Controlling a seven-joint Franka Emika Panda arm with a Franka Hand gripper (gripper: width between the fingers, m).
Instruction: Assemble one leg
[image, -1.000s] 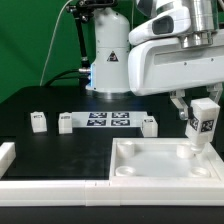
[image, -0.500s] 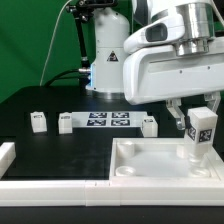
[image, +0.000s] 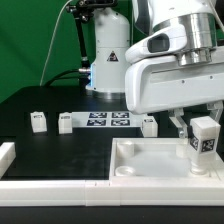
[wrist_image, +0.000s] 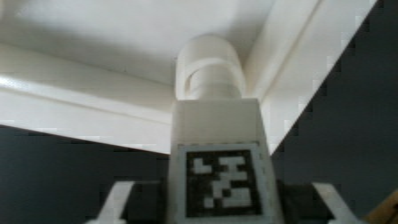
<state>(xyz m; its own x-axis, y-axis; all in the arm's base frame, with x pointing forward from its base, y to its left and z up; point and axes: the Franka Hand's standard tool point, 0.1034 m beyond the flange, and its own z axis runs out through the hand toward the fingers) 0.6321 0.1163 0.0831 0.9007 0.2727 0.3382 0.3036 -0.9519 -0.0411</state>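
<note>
My gripper (image: 203, 122) is shut on a white leg (image: 203, 142) with a black-and-white tag on its face, held upright over the big white tray (image: 140, 170) at the exterior view's right. The leg's lower end is down inside the tray near a front corner. In the wrist view the leg (wrist_image: 217, 130) runs from between my fingers (wrist_image: 121, 198) toward the tray's corner wall (wrist_image: 294, 60). Three more legs stand on the black table: one at the exterior view's left (image: 38, 121), one by the marker board (image: 66, 122), one by the tray (image: 150, 125).
The marker board (image: 108, 120) lies flat at the table's middle back. A white rail (image: 40, 183) runs along the front edge, with a white block (image: 5, 154) at the exterior view's left. The robot base (image: 108, 60) stands behind.
My gripper has moved down and toward the camera with the leg, bringing its lower end deeper into the tray. The loose legs have not moved.
</note>
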